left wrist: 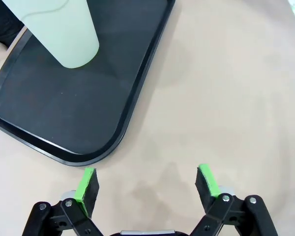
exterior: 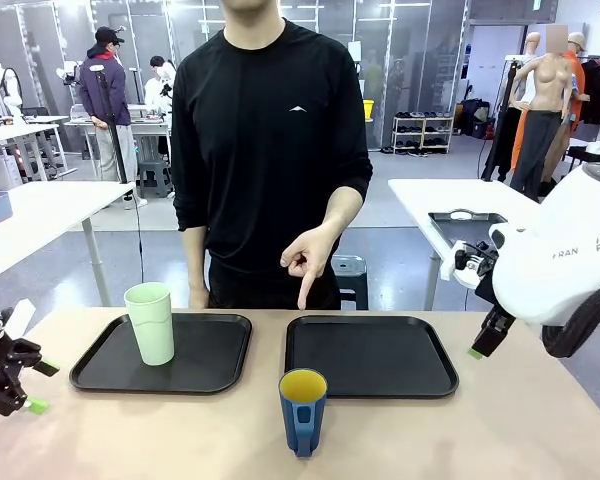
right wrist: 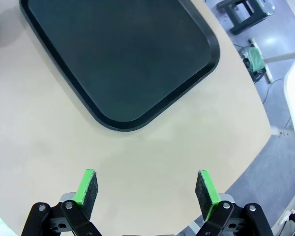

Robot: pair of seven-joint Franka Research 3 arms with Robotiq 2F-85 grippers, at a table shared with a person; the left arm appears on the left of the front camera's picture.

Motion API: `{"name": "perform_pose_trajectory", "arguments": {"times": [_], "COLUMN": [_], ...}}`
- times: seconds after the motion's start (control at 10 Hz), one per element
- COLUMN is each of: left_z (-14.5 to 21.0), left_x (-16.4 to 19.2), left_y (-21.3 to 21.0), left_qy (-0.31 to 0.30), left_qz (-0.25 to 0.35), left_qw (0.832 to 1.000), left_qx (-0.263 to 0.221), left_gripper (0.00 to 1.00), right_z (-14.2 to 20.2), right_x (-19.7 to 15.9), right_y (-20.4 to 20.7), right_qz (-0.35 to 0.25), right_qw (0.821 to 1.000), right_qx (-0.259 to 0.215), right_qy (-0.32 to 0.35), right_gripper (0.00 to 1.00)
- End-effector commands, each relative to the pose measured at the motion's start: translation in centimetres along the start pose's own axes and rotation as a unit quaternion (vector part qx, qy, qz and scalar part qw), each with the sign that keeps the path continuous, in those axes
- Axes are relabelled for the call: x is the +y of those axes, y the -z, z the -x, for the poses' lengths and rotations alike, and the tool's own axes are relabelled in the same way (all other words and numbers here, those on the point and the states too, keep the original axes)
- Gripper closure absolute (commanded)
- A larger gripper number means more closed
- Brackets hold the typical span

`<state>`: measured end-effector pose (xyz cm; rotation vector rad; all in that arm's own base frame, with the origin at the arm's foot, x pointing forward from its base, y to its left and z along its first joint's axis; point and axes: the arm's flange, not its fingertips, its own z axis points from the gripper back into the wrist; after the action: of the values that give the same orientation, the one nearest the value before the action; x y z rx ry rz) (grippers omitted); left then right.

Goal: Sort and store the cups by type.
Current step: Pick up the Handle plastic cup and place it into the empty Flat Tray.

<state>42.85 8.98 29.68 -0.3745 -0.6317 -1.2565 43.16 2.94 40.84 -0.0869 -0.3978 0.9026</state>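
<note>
A tall mint-green tumbler (exterior: 150, 322) stands upright on the left black tray (exterior: 215, 365). A dark blue mug (exterior: 303, 410) with a yellow inside stands on the bare table in front of the gap between the two trays, its handle toward me. My left gripper (exterior: 40, 387) hovers open at the table's left edge, apart from both cups. In the left wrist view, the left gripper (left wrist: 147, 179) is over bare table beside the tray (left wrist: 64, 113), with the tumbler (left wrist: 64, 34) beyond. My right gripper (right wrist: 147, 187) is open over the table near the right tray (right wrist: 123, 54).
The right black tray (exterior: 370, 355) holds nothing. A person stands at the far side, one hand (exterior: 307, 262) pointing a finger down at that tray's far-left part. The table's right edge (right wrist: 255, 147) lies close to my right gripper (exterior: 485, 340).
</note>
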Motion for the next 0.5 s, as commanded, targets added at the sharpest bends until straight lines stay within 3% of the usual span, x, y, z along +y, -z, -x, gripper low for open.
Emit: {"name": "perform_pose_trajectory", "arguments": {"times": [0.0, 0.3, 0.4], "left_z": [0.01, 0.01, 0.01], "left_x": [0.01, 0.01, 0.01], "left_y": [0.05, 0.05, 0.05], "left_qy": [0.010, 0.010, 0.010], "left_qz": [-0.003, -0.003, -0.003], "left_qw": [1.000, 1.000, 1.000], "left_qx": [-0.003, -0.003, -0.003], "left_gripper": [0.00, 0.00, 0.00], "right_z": [-0.31, -0.16, 0.13], "right_x": [0.15, 0.03, -0.39], "right_y": [-0.43, -0.13, -0.03], "right_qz": [0.011, 0.002, -0.021], "right_qw": [1.000, 1.000, 0.996], "right_qx": [-0.005, 0.000, 0.013], "right_qy": [0.001, -0.002, -0.083], "right_gripper": [0.00, 0.00, 0.00]}}
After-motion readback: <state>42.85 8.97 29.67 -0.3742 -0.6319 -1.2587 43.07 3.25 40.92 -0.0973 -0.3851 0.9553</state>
